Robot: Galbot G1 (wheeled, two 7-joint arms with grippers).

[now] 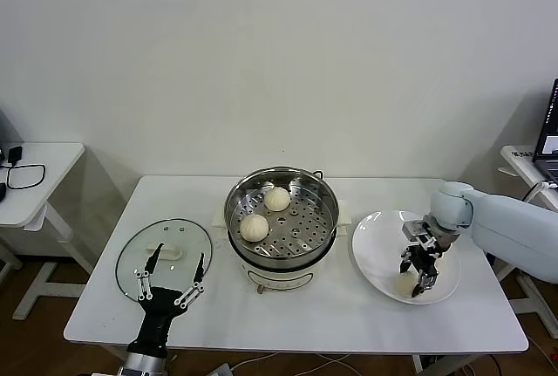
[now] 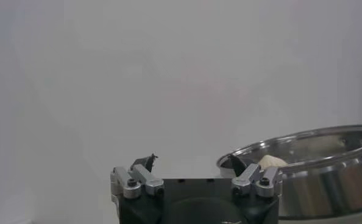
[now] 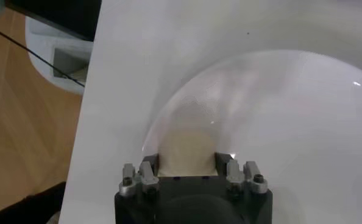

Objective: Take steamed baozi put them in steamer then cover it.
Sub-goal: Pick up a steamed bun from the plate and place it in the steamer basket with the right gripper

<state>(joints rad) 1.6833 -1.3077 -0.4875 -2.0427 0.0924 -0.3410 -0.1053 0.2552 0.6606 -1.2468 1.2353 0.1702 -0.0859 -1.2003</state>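
Note:
The steamer [image 1: 326, 195] stands mid-table on its white pot base, holding two baozi [image 1: 277, 199] [image 1: 254, 227]. My right gripper [image 1: 417, 282] reaches down into the white plate [image 1: 375, 245] and is shut on a third baozi [image 1: 406, 283]. In the right wrist view that cream bun [image 3: 187, 145] fills the gap between the right gripper [image 3: 186, 161] fingers, low on the plate [image 3: 291, 109]. The glass cover [image 1: 139, 258] lies flat at the left. My left gripper [image 1: 180, 256] hovers open over its near side, empty. The left wrist view shows that gripper [image 2: 192, 161] facing the steamer [image 2: 327, 167], with a baozi [image 2: 271, 161] inside.
A small white side table [image 1: 39, 171] with a black cable stands far left. Another table edge with a laptop [image 1: 547, 136] sits at the far right. The steamer's cord runs behind it toward the wall.

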